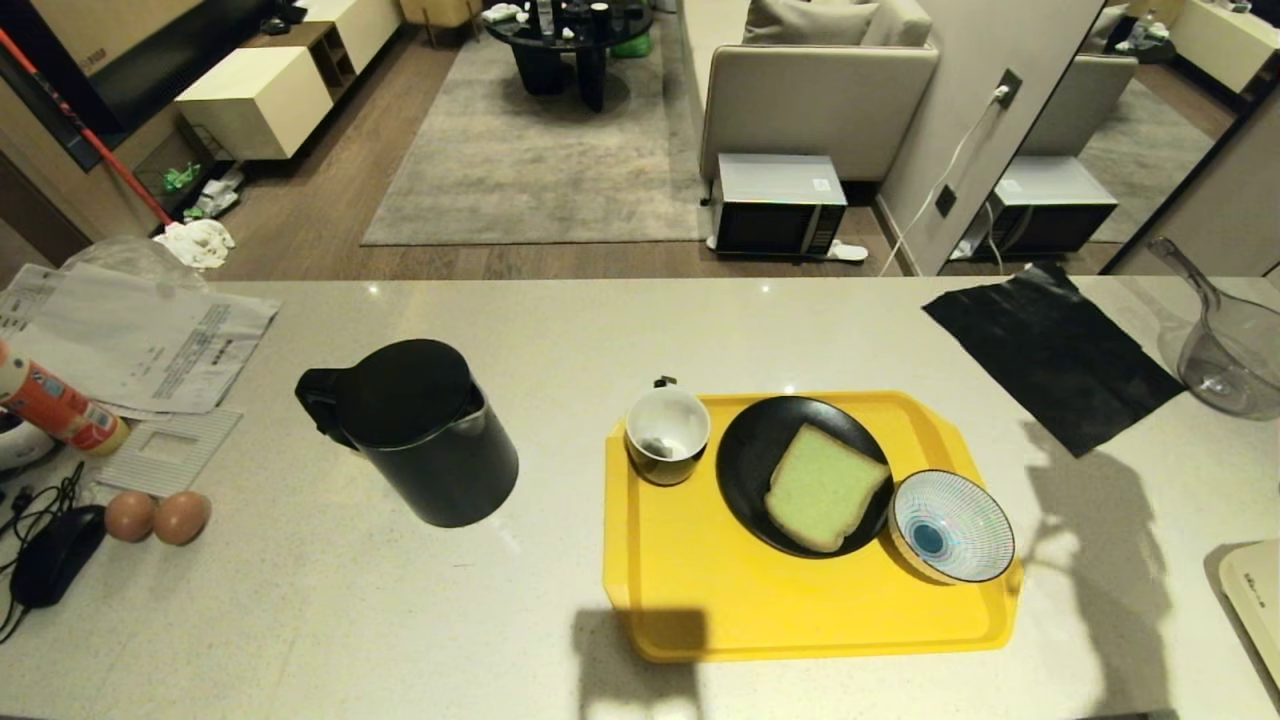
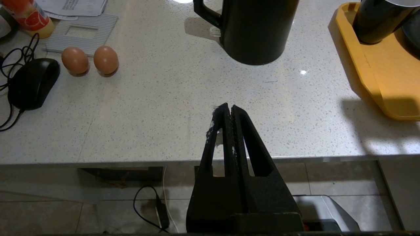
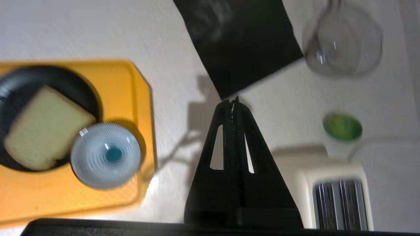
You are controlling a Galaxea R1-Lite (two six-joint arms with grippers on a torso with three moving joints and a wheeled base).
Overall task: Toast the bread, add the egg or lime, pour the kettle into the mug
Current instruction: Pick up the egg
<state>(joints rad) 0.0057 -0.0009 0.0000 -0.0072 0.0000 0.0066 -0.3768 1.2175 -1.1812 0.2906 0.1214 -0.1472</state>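
The bread, a pale green slice, lies on a black plate on the yellow tray. Beside the plate on the tray stands the mug, white inside. Left of the tray, the black kettle stands on the counter. The lime sits on something white near the toaster. The eggs are left of the kettle. My right gripper hangs shut and empty over the counter between tray and toaster. My left gripper is parked shut at the counter's front edge, short of the kettle.
A blue-striped bowl sits on the tray's right corner. A black cloth and a clear jug lie at the back right. Two plain brown eggs, a mouse, papers and a bottle crowd the left.
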